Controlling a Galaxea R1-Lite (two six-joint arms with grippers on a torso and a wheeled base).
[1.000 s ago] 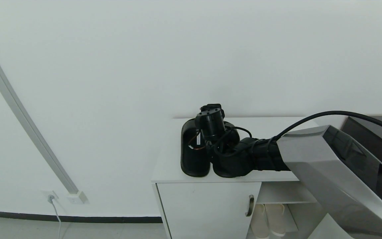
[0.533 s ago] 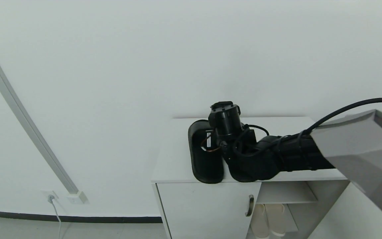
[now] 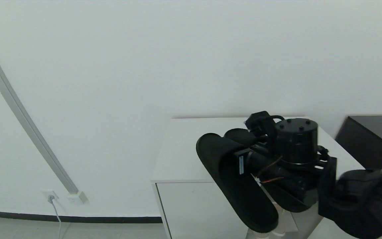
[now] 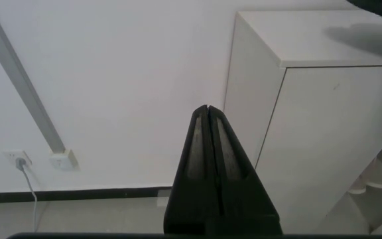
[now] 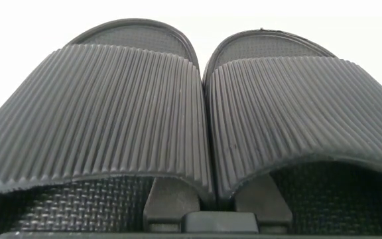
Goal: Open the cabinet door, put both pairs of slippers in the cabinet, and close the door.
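Black slippers [image 3: 240,179], two of them, sit side by side in my right gripper [image 5: 211,207], its fingers clamped on their inner straps; I see the pair held clear of the one white cabinet [image 3: 181,159], before its front edge; its left-hand door [image 3: 194,212] is closed; my left gripper [image 4: 207,116] hovers beside the cabinet, fingers pressed together, empty.

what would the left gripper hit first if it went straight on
Probably the wall, just beside the cabinet; nothing lies between. Depth is unclear, so the left gripper might graze the cabinet's side.
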